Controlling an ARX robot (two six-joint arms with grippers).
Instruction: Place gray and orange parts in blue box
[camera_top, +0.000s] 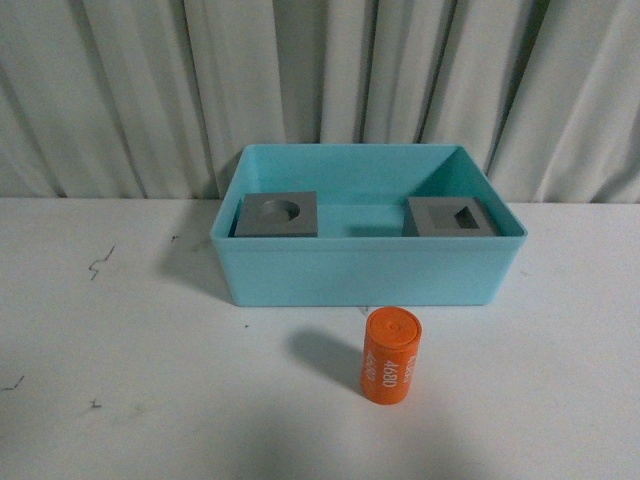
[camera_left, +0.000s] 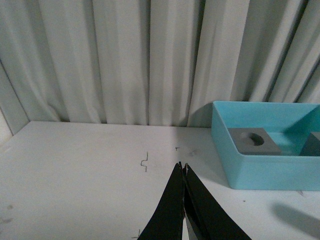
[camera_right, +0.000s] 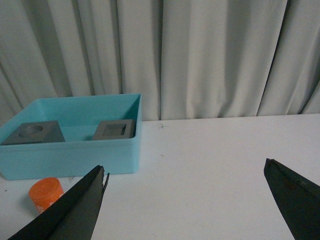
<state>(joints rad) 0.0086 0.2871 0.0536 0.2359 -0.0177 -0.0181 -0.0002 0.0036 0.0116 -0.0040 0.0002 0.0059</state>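
Round-recess cube (camera_top: 277, 214) and slot cube (camera_top: 452, 217) sat in box (camera_top: 370, 268) | cylinder (camera_top: 390, 355) stood on table (camera_top: 120, 380), toward its near edge | left gripper (camera_left: 183, 170) was pinched tight | right gripper (camera_right: 185, 166) gaped wide

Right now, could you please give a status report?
Left claw shut, right claw open. Round-recess cube, rectangular-recess cube in blue box; orange cylinder outside on table. Nothing blocking.
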